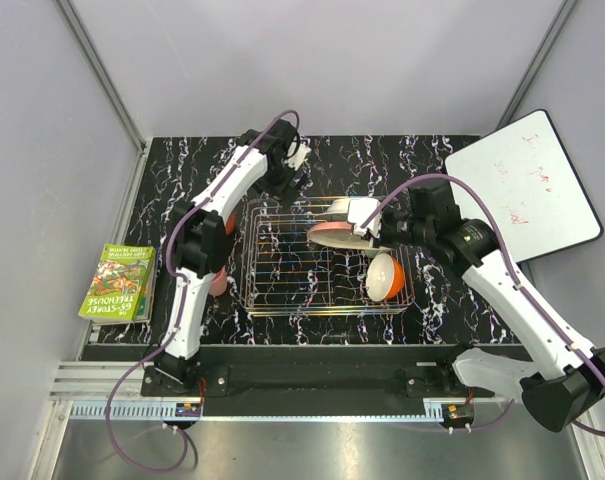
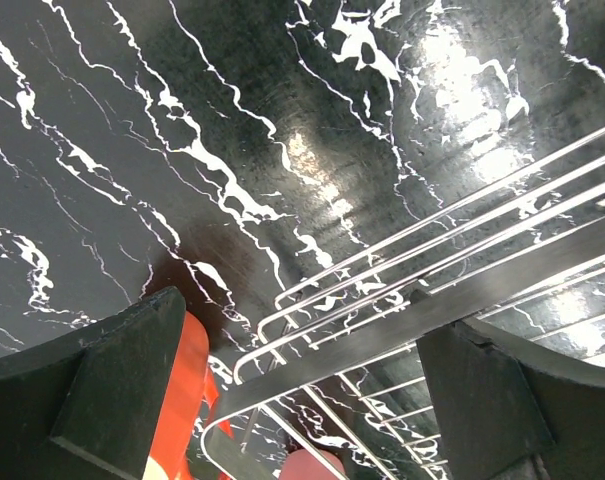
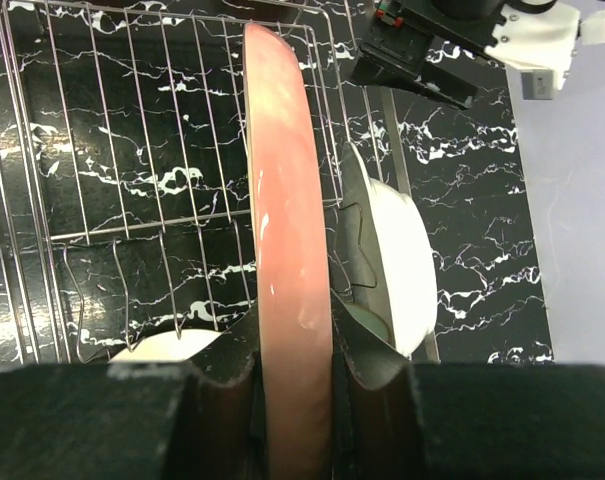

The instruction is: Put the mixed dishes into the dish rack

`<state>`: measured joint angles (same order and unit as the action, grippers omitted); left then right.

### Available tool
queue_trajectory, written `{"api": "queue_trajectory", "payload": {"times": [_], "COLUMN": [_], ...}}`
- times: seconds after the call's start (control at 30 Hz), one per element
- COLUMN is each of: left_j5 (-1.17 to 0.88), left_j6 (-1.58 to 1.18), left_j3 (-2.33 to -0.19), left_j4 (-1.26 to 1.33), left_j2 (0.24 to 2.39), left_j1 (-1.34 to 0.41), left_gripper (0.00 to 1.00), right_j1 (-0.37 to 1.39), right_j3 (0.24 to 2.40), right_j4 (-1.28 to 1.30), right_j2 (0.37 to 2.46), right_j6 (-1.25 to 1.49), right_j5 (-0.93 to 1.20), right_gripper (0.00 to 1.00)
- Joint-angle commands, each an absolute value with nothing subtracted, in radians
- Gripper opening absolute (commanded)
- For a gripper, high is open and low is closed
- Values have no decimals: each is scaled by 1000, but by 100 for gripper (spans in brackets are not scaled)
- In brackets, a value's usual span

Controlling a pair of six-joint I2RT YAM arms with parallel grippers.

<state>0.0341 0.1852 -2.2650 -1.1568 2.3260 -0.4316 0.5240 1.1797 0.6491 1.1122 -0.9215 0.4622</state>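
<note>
The dish rack [image 1: 282,270] is a silver wire basket in the middle of the table. My right gripper [image 1: 370,232] is shut on the pink-and-peach plate [image 1: 334,236], holding it on edge over the rack's far right part. In the right wrist view the plate [image 3: 287,220] runs up from between the fingers. Beside it stand a white plate [image 3: 410,270] and a sliver of pale green bowl [image 3: 370,322]. An orange bowl with white inside [image 1: 386,277] leans in the rack's right end. My left gripper [image 1: 294,172] hangs open above the rack's far left corner [image 2: 382,300], with nothing between its fingers.
An orange mug [image 2: 187,385] and a pink mug [image 2: 307,465] sit left of the rack, mostly hidden behind the left arm in the top view. A green book [image 1: 119,283] lies at the table's left edge. A whiteboard [image 1: 527,190] leans at the right.
</note>
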Motion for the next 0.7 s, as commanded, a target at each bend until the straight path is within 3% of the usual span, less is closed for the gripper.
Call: {"api": "queue_trajectory", "payload": {"times": [0.0, 0.67], "left_j5": [-34, -175], "left_j6": [167, 186], "left_j3": [-2296, -2327], "left_j4": [-1147, -1216], "left_j2": [2220, 2014], "left_j1": [-420, -397], "left_gripper": [99, 99], "right_j1": [540, 545], "right_j3": [1253, 1183], "right_j4": [543, 549], "right_j2": [1109, 1152], "right_j6": [-966, -996], "right_j5": [471, 437], "right_gripper": [0, 0]}}
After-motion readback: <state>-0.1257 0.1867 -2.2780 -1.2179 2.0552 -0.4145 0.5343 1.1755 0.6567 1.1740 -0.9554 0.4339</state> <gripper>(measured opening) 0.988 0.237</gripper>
